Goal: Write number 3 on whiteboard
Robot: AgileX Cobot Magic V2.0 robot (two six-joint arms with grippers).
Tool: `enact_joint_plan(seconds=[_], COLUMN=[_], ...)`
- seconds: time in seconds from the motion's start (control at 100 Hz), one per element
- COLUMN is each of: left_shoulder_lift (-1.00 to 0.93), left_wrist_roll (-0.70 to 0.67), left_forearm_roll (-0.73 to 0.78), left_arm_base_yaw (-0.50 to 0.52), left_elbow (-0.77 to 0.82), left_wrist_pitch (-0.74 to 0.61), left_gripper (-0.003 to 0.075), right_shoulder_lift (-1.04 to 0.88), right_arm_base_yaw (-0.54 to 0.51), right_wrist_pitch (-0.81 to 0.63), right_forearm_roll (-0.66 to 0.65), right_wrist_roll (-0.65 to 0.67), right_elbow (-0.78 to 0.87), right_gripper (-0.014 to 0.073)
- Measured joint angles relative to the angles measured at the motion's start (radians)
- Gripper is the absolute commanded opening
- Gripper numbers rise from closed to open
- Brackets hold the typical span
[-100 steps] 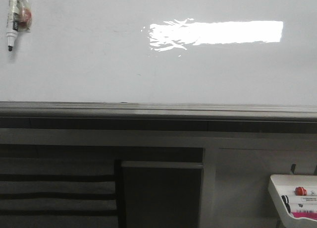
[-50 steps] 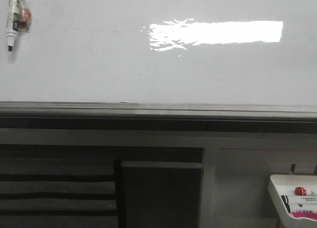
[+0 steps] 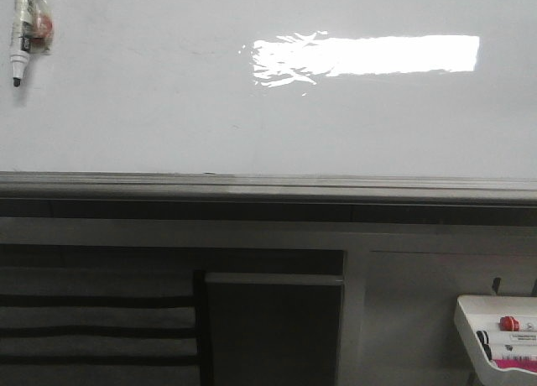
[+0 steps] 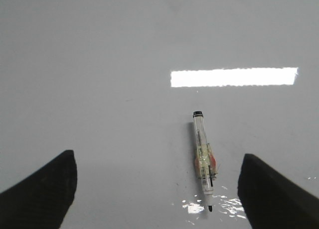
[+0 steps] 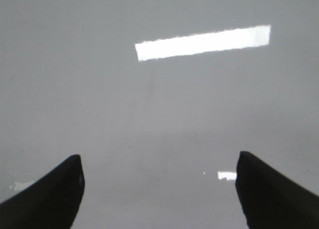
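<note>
Left hand open and empty, facing the whiteboard with the marker lying between its fingers; right hand likewise open. Nothing has shifted over the last second. No number 3 is visible; writing apparently not begun.

A marker hangs upper left; a tray sits lower right.

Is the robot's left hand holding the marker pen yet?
Apart. In the left wrist view the left end effector is open, and the marker lies on the whiteboard between its fingers with clear board on both sides.
</note>
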Motion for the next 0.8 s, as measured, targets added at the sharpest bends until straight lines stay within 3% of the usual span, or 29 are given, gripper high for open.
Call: enact_joint_plan(seconds=[0.3,0.64,0.8], left_shoulder_lift=[0.225,0.614,0.800], left_wrist_roll=[0.028,0.087,0.089], left_forearm_roll=[-0.002,0.008,0.014], left_arm_base_yaw=[0.000,-0.149,-0.169], left_elbow=[-0.063,-0.219,-0.293], left_wrist_pitch=[0.155,0.141,0.110], left_gripper=[0.0597,0.0597,0.0597], right_shoulder_lift=[0.000,0.000,0.000], right_arm_base_yaw=[0.000,0.000,0.000], right_wrist_pitch=[-0.008,-0.010,-0.010], right_forearm_roll=[0.000,0.000,0.000], right_wrist_roll=[0.002,0.002,0.004], right_elbow=[0.000,0.000,0.000], right_gripper=[0.0558,0.0558,0.0558])
